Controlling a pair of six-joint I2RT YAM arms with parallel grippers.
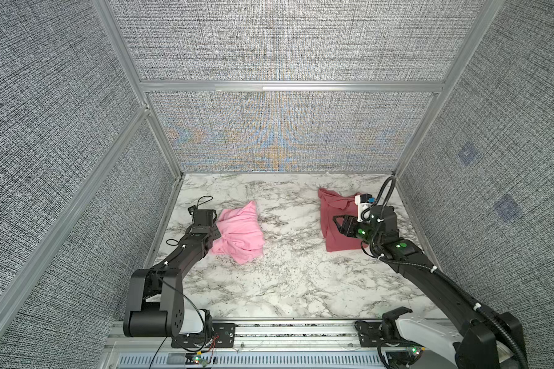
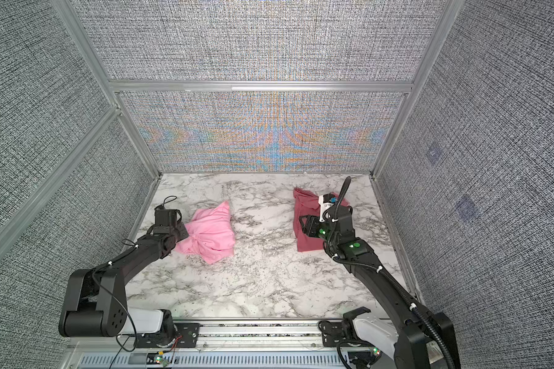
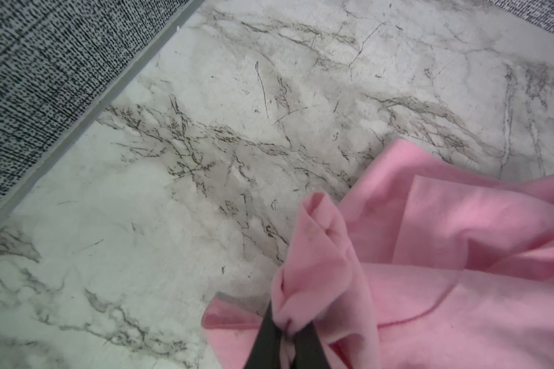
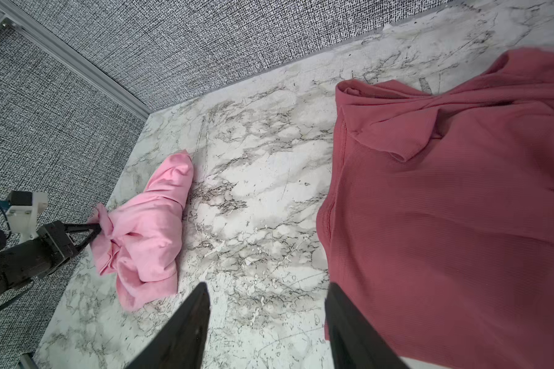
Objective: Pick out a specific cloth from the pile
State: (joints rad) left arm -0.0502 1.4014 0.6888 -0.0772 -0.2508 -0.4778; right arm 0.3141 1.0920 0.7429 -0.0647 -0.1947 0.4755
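On the table (image 1: 285, 281), the left fingers (image 3: 263, 348), arm stretched low, pinch the cloth (image 1: 242, 233) (right fingers (image 4: 179, 332) spread).

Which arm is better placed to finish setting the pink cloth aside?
Left. The left gripper pinches a fold of the pink cloth. The right gripper stands open over the edge of the rose-red cloth, well away from the pink one.

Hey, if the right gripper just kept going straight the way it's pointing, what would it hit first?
Probably the bare marble table between the rose-red cloth and the pink cloth; the right gripper seems angled down, though depth is unclear.
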